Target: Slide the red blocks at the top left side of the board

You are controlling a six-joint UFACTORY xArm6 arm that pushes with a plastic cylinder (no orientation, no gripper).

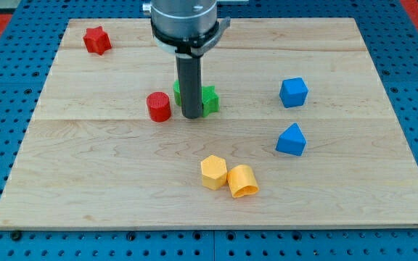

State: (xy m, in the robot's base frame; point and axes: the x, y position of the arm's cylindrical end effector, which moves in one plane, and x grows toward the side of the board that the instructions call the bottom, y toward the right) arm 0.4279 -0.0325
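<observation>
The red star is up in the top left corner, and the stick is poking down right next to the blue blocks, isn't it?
Not quite. The red star block is at the top left, but my tip is by the green blocks, with the red cylinder to its left. The camera view shows the blue cube and the other blue block far off to the right.
</observation>
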